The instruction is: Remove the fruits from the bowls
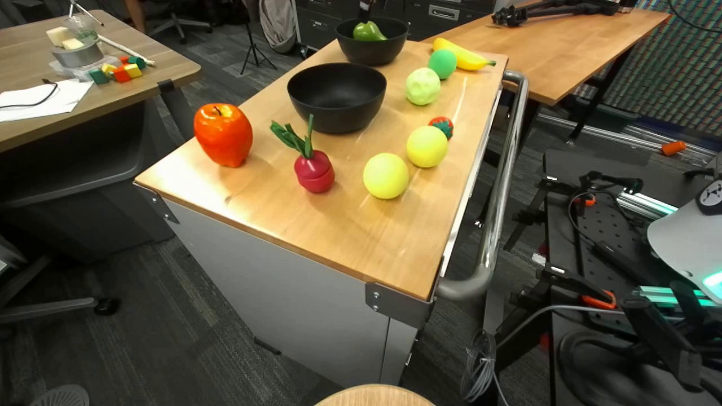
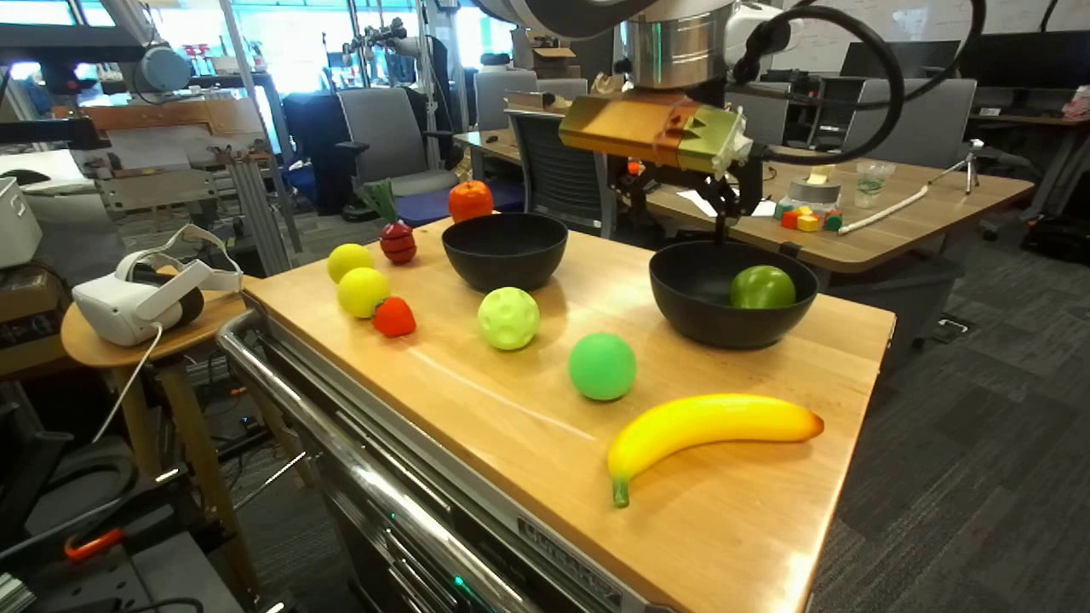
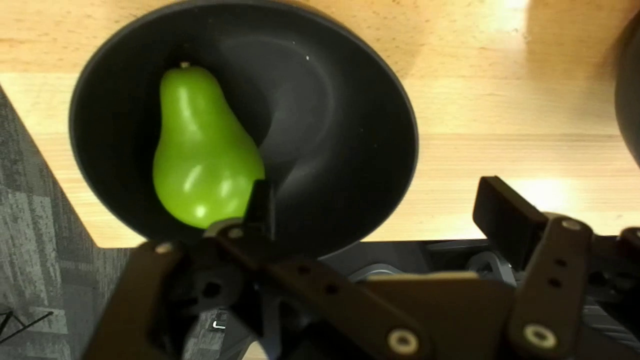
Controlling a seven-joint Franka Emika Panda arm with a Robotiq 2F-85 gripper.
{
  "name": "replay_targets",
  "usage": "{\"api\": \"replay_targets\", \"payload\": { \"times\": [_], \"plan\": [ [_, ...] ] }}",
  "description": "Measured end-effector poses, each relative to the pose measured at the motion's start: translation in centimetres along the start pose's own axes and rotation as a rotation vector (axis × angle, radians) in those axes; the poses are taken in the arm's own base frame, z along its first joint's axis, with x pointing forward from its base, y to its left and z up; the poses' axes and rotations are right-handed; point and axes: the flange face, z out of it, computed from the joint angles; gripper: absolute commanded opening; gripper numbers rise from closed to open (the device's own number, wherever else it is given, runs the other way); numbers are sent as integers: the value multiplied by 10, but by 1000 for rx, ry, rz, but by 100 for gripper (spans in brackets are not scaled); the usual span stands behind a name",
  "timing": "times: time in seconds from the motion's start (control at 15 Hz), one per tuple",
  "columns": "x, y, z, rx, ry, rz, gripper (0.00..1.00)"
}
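Note:
A green pear (image 3: pixel 205 150) lies in a black bowl (image 3: pixel 350 130). Both also show in the exterior views, the pear (image 2: pixel 762 288) in its bowl (image 2: pixel 724 325), and again the pear (image 1: pixel 369 31) and bowl (image 1: pixel 373 55). My gripper (image 3: pixel 382 210) is open with nothing between its fingers. In the wrist view one finger overlaps the pear's lower edge; the other is off to the right beyond the bowl. In an exterior view the gripper (image 2: pixel 681 213) hangs above the bowl's back rim. A second black bowl (image 1: pixel 338 115) stands nearby, with nothing visible inside.
On the wooden cart top lie a banana (image 2: pixel 707 426), a green ball (image 2: pixel 603 366), a light green ball (image 2: pixel 508 318), a strawberry (image 2: pixel 394 316), two yellow balls (image 1: pixel 386 176), a red radish (image 1: pixel 314 171) and a red-orange apple (image 1: pixel 223 135). A metal handle (image 1: pixel 502 186) runs along one side.

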Motion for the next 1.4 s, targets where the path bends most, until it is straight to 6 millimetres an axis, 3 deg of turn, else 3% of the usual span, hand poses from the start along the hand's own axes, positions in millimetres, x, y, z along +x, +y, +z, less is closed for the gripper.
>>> {"api": "replay_targets", "payload": {
  "times": [0.33,0.8,1.07,1.13,1.2,1.4],
  "plan": [
    [0,15,22,-44,16,-6,100],
    [1,51,55,-111,34,39,100],
    [0,52,74,-110,9,58,100],
    [0,49,78,-103,3,60,92],
    [1,44,82,-95,-4,62,74],
    [3,32,88,-71,-18,63,49]
  ]
}}
